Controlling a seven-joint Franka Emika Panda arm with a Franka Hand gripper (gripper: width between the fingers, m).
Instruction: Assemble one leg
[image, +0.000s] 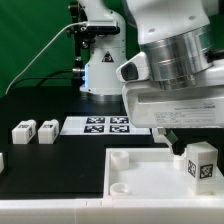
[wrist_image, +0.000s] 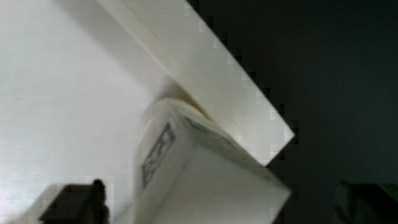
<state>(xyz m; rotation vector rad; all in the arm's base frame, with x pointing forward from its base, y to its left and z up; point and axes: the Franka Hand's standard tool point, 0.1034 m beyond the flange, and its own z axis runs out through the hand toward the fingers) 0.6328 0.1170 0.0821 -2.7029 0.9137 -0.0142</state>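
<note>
white leg (image: 201, 164) under lowered gripper (image: 172, 141)

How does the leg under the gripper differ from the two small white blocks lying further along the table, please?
The leg stands upright over the white tray, right below the gripper; the two blocks lie on the bare black table, far from the arm. The leg looks larger, being nearer the camera; the blocks look small. All are white with black-and-white markers.
</note>
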